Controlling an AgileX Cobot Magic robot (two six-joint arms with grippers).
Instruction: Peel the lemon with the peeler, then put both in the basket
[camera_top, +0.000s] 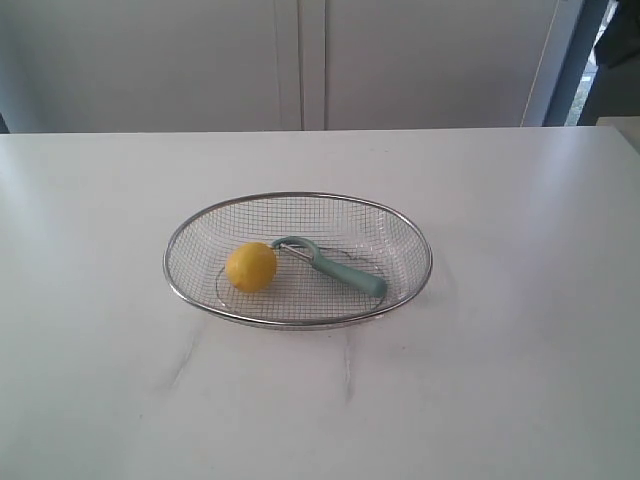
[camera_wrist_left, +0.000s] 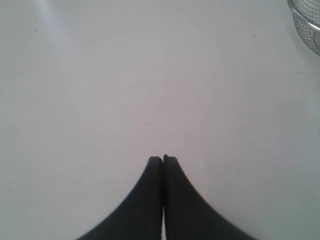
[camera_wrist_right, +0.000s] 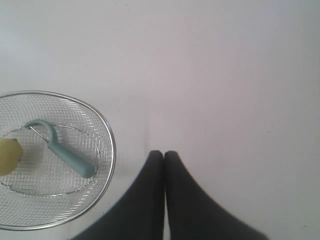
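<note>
Plainly, the biggest risk is the wide, shallow oval basket of silver wire mesh (camera_top: 300, 195) itself. It looks light, and a bump on its thin rim could slide or tip it on the white bench (camera_top: 100, 400). The small round yellow lemon (camera_top: 251, 267) could roll across the mesh if it is nudged. The slim peeler with the pale teal-green handle (camera_top: 335, 268) lies flat on the wire, so a low reach may scrape the mesh and miss it. Its curved head sits just beside the lemon, perhaps touching it, so a grab at 1 may shove the other.

Both things lie inside the basket, which stands about mid-bench, well apart from every edge. The lemon is in its left part, and the peeler's handle slants toward the right, near side of the rim. The lemon is unpeeled.

The left fingers (camera_wrist_left: 147, 200) are pressed together, hold nothing and hang over bare bench, with only a sliver of the rim in their view. The right fingers (camera_wrist_right: 147, 200) are likewise pressed together and empty. They are outside the basket and well clear of its rim, apart from the peeler.
</note>
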